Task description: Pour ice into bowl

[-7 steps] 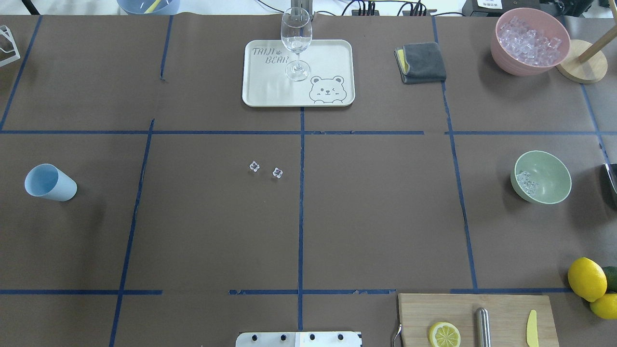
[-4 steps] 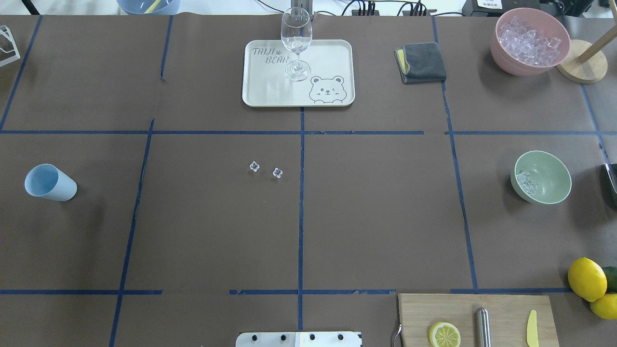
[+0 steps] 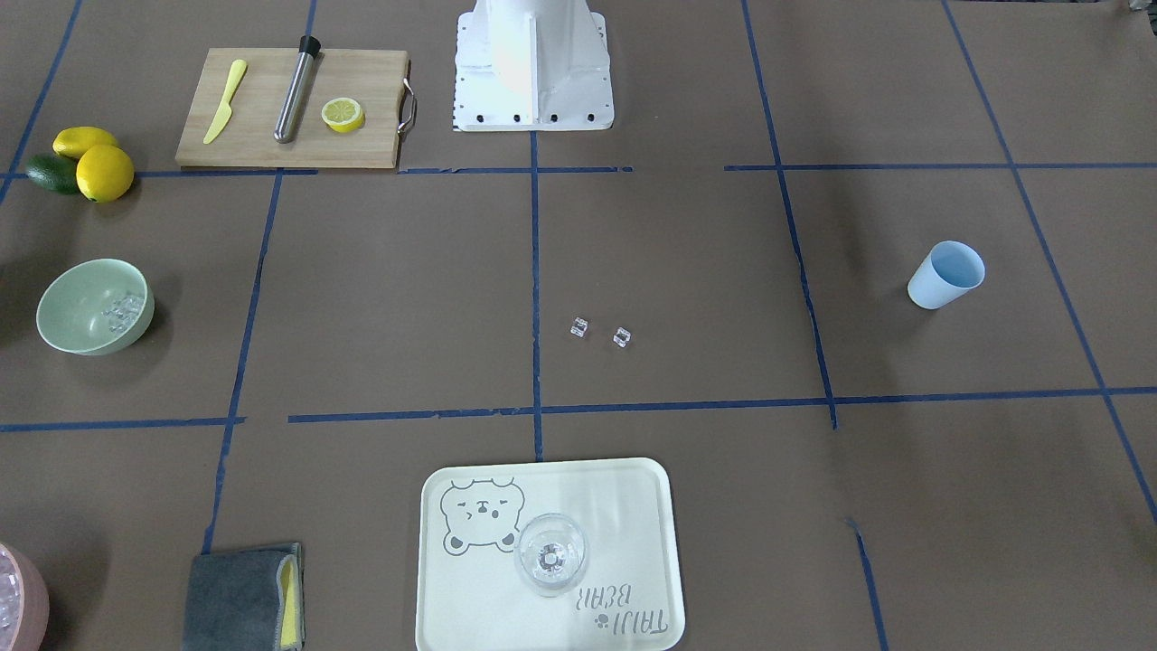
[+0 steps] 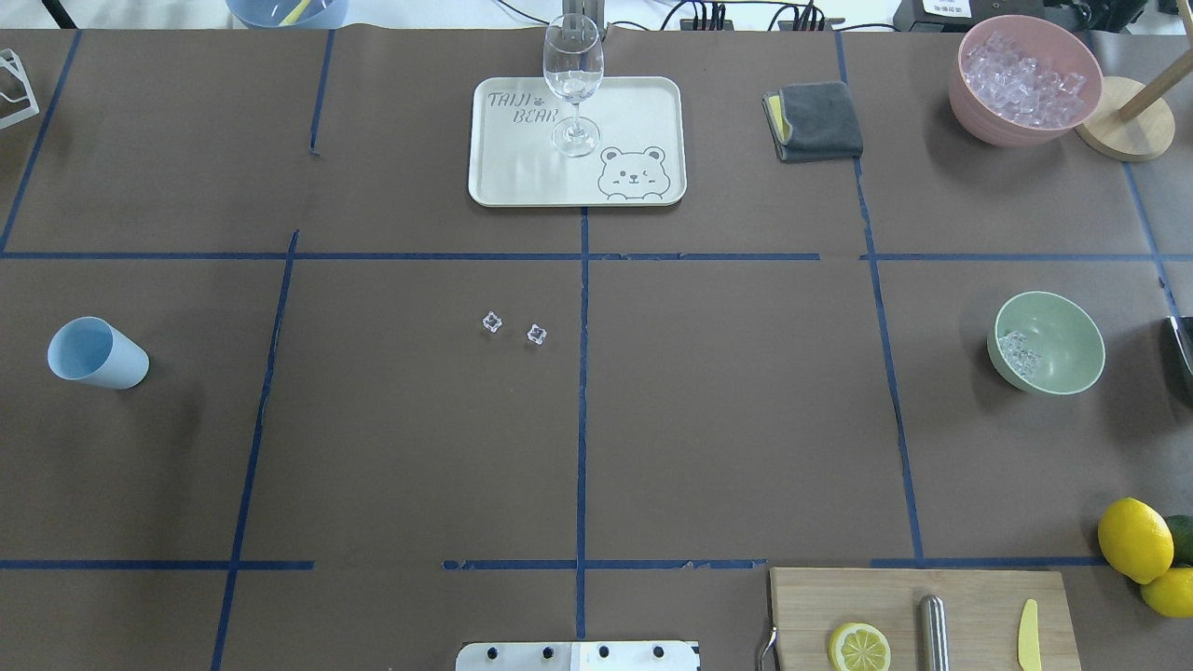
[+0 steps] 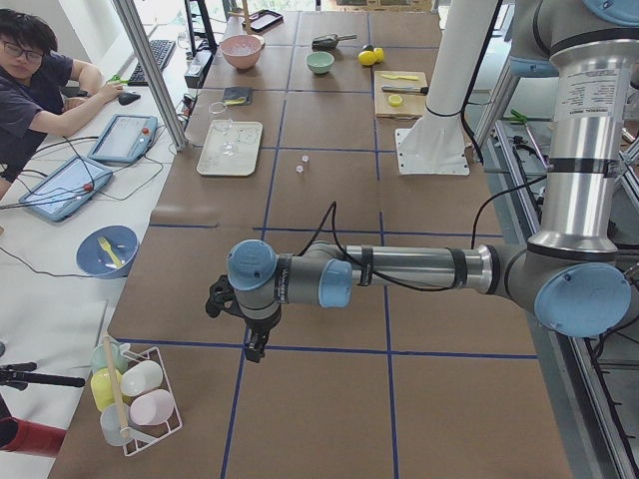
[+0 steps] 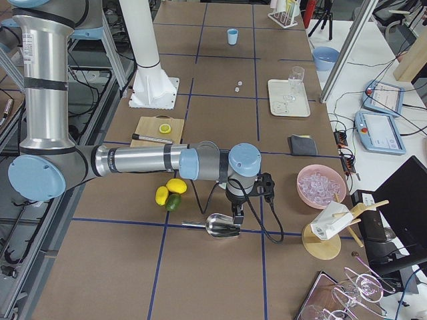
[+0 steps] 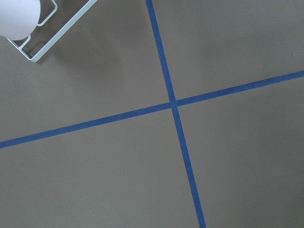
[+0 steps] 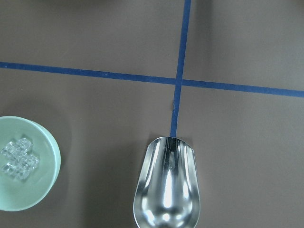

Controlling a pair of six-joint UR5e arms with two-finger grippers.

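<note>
The mint-green bowl [image 4: 1062, 359] stands at the table's right side, with several clear ice cubes [image 4: 1020, 354] inside it. It also shows in the front view [image 3: 77, 316] and the right wrist view [image 8: 28, 194]. Two loose ice cubes [image 4: 491, 322] lie on the table near the middle. The light blue cup [image 4: 93, 352] stands at the far left. My right gripper [image 6: 238, 219] hangs beside a metal scoop [image 8: 166, 190]. My left gripper [image 5: 255, 349] hangs over bare table beyond the cup. Both show only in the side views, so I cannot tell if they are open or shut.
A pink bowl of ice [image 4: 1025, 79], a grey cloth [image 4: 815, 121] and a tray [image 4: 634, 112] with a wine glass [image 4: 572, 79] stand at the far edge. A cutting board [image 4: 918, 620] and lemons [image 4: 1132, 539] are at the near right.
</note>
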